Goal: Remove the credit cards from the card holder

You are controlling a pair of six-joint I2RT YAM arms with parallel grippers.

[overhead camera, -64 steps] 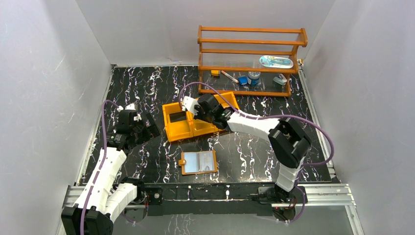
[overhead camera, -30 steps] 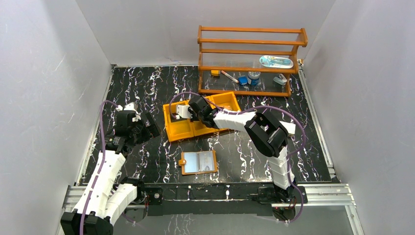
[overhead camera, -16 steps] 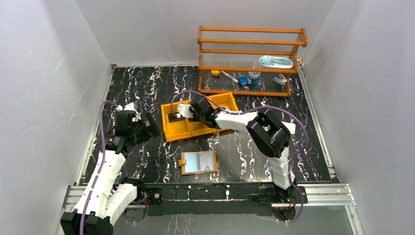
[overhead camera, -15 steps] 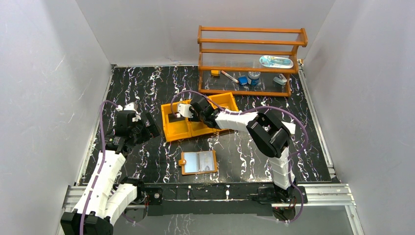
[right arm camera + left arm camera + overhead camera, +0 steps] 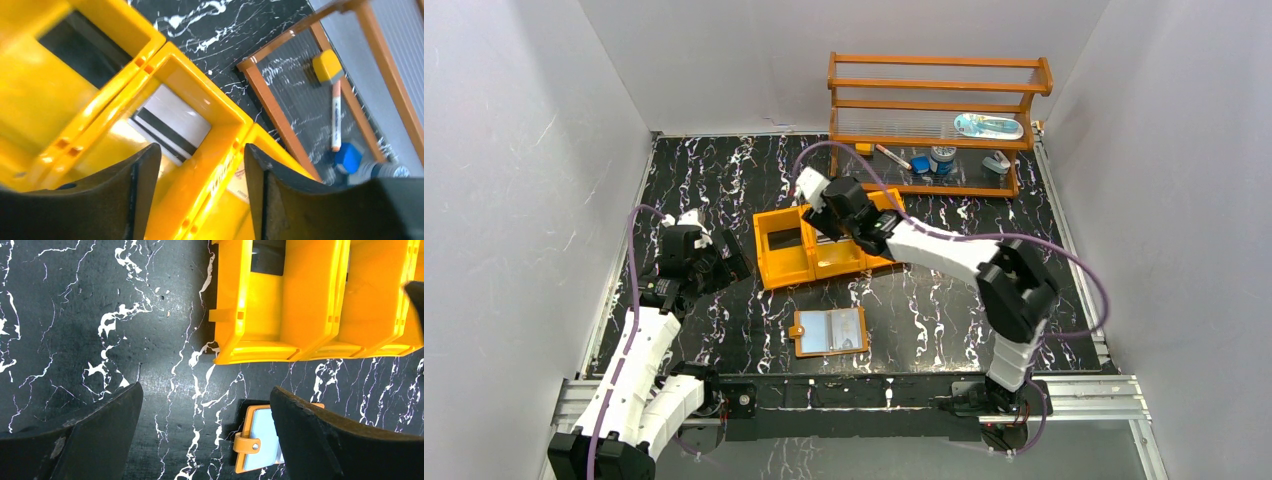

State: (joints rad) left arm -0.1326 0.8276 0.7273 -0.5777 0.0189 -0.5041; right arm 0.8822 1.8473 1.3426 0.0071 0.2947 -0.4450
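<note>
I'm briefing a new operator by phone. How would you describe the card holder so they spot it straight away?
Find the orange tray in the middle of the black marbled table. Between it and the table's near edge lies the card holder, flat and open. Unlike the tray, it is small and thin, pale blue-grey inside with a tan rim and a snap tab on its left edge.

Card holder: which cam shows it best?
Top external: the card holder lies open and whole, pale pockets up. Left wrist catches only its tab end; the left end effector hides the rest. Right wrist does not show it.
</note>
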